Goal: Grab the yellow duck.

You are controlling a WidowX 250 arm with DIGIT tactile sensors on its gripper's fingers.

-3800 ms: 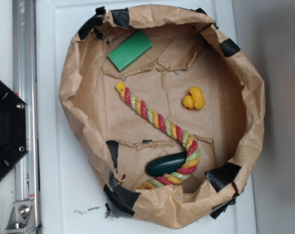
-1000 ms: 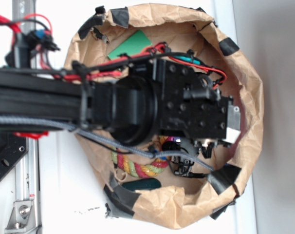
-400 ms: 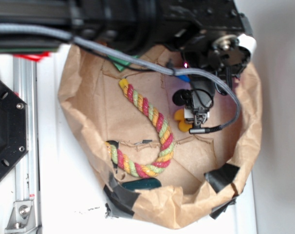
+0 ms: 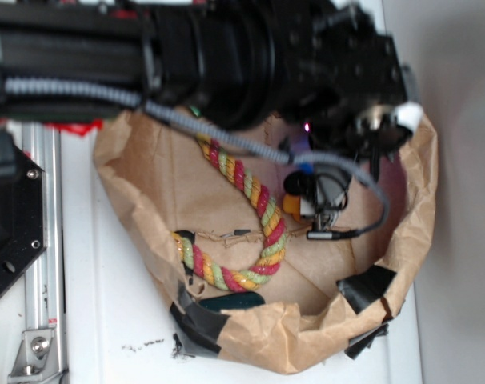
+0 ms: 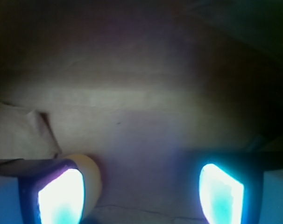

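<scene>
Hand (image 4: 322, 210) is down inside the paper-lined bowl (image 4: 138, 184), fingers spread apart with nothing between them yet. In the wrist view the two glowing fingertips (image 5: 62, 196) sit wide at the bottom corners, and the yellow duck (image 5: 88, 179) peeks out just behind the left one, so it's off to the side rather than centred in the gap. From the exterior view only a sliver of duck shows by the hand, near the bowl's right side, just past the rope (image 4: 250, 200).

Looks like we're at the line-up stage, right before the grab. I'd say the next move needs a sideways nudge toward the duck, then closing. Arm reaches in from the top-left, wrist pointing down.
</scene>
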